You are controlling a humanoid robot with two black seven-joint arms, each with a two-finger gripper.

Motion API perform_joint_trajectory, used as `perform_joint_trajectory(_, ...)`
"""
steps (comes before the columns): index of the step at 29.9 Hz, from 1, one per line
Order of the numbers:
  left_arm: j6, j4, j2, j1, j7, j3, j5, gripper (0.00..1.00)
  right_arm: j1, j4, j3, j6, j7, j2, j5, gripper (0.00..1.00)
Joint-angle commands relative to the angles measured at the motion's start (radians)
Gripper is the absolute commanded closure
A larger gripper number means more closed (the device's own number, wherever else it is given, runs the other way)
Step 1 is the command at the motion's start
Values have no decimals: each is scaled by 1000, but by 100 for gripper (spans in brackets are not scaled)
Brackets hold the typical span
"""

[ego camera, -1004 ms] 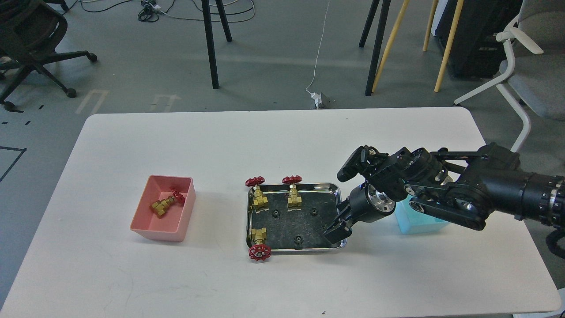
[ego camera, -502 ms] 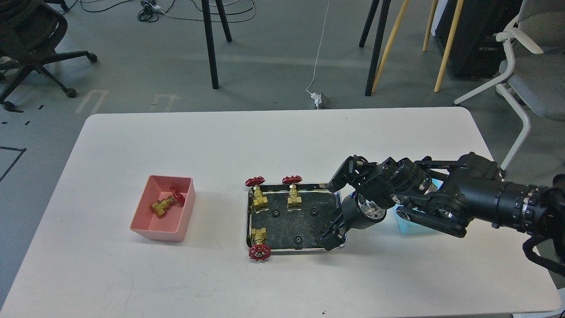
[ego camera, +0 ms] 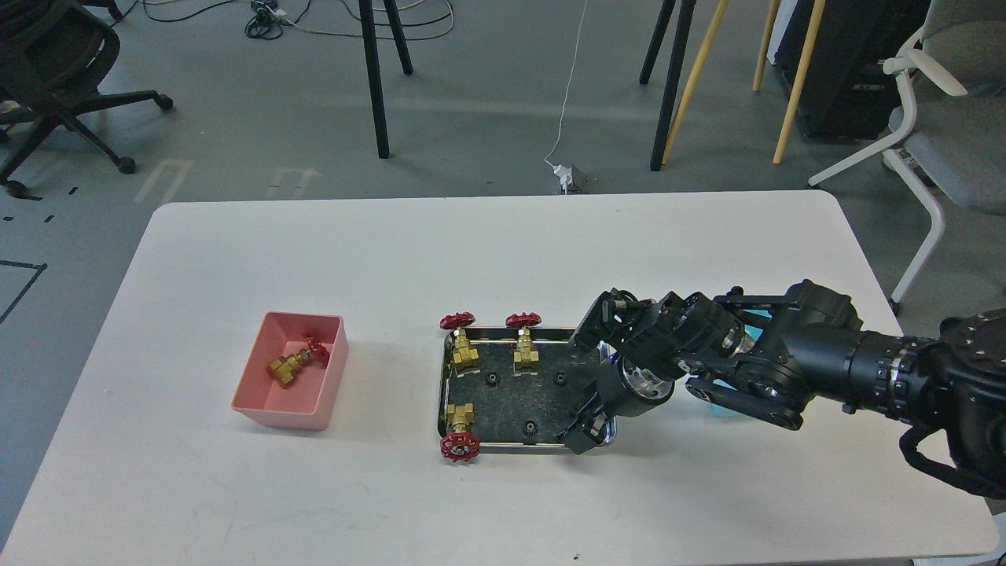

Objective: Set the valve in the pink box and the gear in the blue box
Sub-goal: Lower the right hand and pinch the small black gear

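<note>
My right gripper (ego camera: 582, 428) comes in from the right and hangs low over the front right corner of the steel tray (ego camera: 445, 393), its fingers wide apart and empty. Three valves stand in the tray: two at the back (ego camera: 460, 351) (ego camera: 524, 351) and one at the front left (ego camera: 460, 434). Three black gears show on the tray floor (ego camera: 491, 380) (ego camera: 559, 379) (ego camera: 530, 428); a fourth is not clearly seen near my fingers. The pink box (ego camera: 318, 393) at the left holds one valve (ego camera: 295, 363). The blue box (ego camera: 714, 406) is almost wholly hidden behind my right arm. My left gripper is out of view.
The white table (ego camera: 487, 259) carries only the tray and the two boxes. Its far edge runs across the upper third of the view. Beyond it are chair legs, stands and a cable on the floor. My right arm covers the table's right middle.
My right arm has moved left and down towards me. The gripper has gone from the tray's right rim to low over its front right corner. The arm now hides more of the blue box.
</note>
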Motion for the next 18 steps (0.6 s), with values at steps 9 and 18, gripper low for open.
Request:
perform_joint_trajectory(9,-3,14,0,-14,0,0,0,2,20,-27,1,0,2,46,-24,25)
perform_joint_trajectory(18,-3,16,1,-21,0,0,0,2,54,-8,-4,0,16,53,-21,25)
